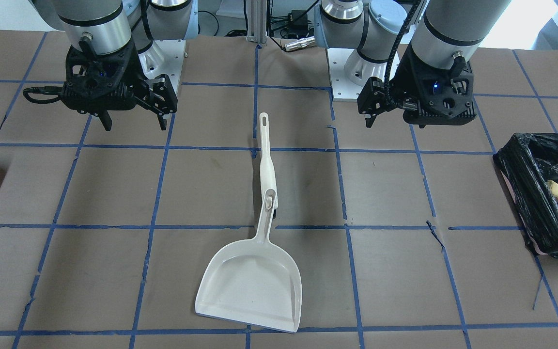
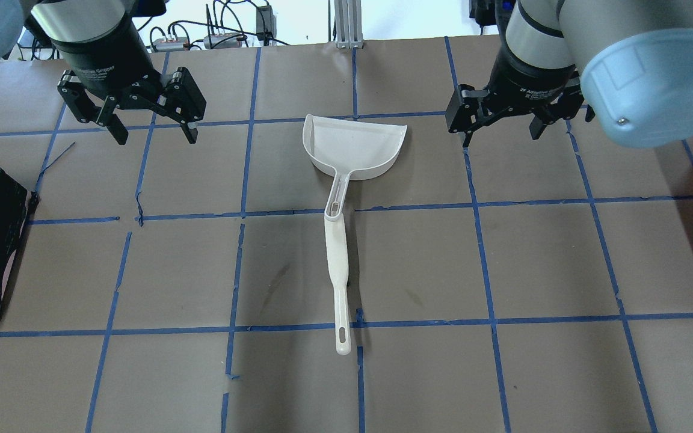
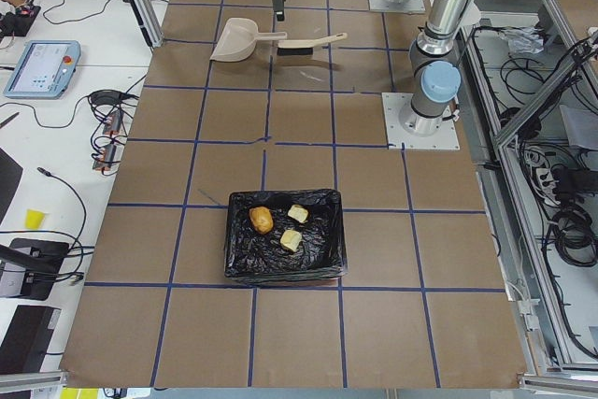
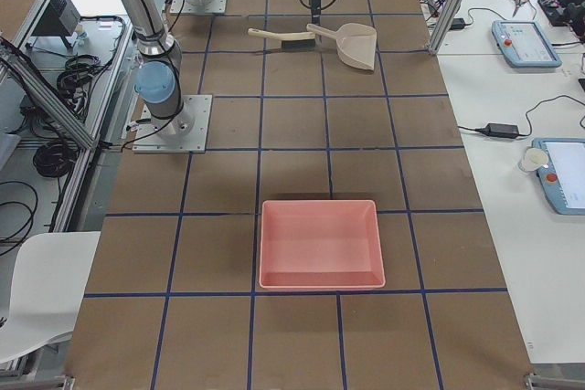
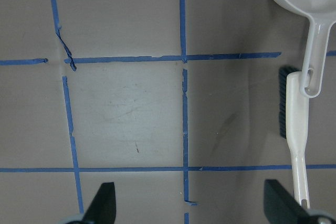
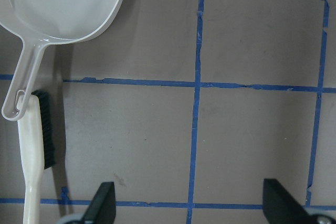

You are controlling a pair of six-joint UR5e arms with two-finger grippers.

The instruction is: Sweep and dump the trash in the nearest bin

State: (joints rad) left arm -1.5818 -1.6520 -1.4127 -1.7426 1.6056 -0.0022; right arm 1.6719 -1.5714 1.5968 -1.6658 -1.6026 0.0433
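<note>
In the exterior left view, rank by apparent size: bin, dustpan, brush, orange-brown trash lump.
1. bin, though it sits nearest the camera, which exaggerates its lead
2. dustpan
3. brush, about the dustpan's length but slimmer
4. orange-brown trash lump

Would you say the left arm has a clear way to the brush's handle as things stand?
Probably yes: the left gripper hangs open above the table, nothing lies between it and the brush, and only the dustpan handle overlaps its bristle end.
</note>
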